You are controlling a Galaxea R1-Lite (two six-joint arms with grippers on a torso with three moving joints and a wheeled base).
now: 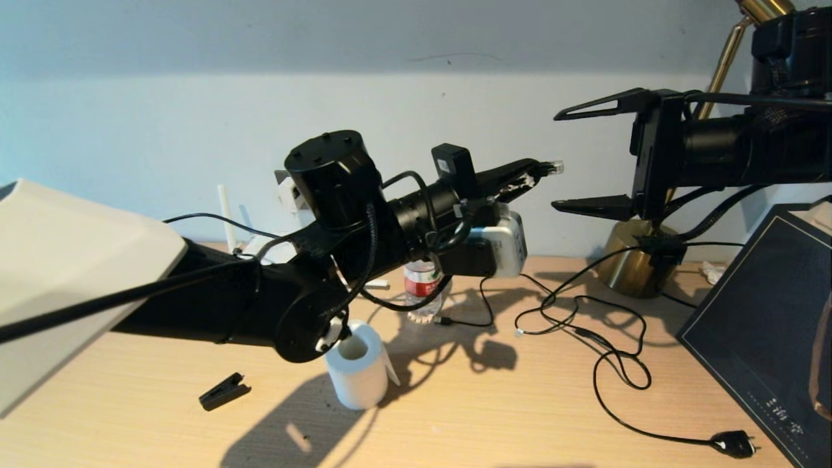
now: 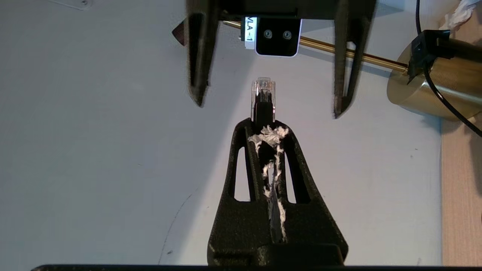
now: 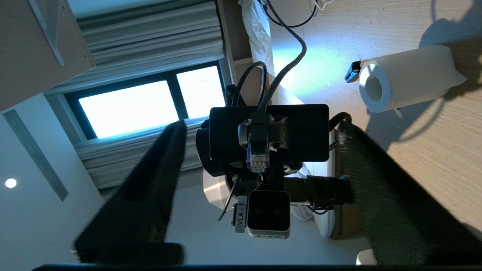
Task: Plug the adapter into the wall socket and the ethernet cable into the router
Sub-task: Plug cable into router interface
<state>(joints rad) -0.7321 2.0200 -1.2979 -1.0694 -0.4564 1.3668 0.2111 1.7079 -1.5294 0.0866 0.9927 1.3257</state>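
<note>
My left gripper is raised above the desk and shut on the ethernet cable, whose clear plug sticks out past the fingertips. The plug points at my right gripper, which faces it, open, with its two fingers either side of the plug and not touching it. In the right wrist view the plug shows end-on between the wide jaws. The router is mostly hidden behind my left arm; one antenna shows. A white cube, apparently the adapter, sits on the grey wall socket, half hidden.
A white paper roll stands under my left arm, with a water bottle behind it. A brass lamp base stands at the back right beside a dark board. A thin black cord with a two-pin plug loops across the desk. A black clip lies front left.
</note>
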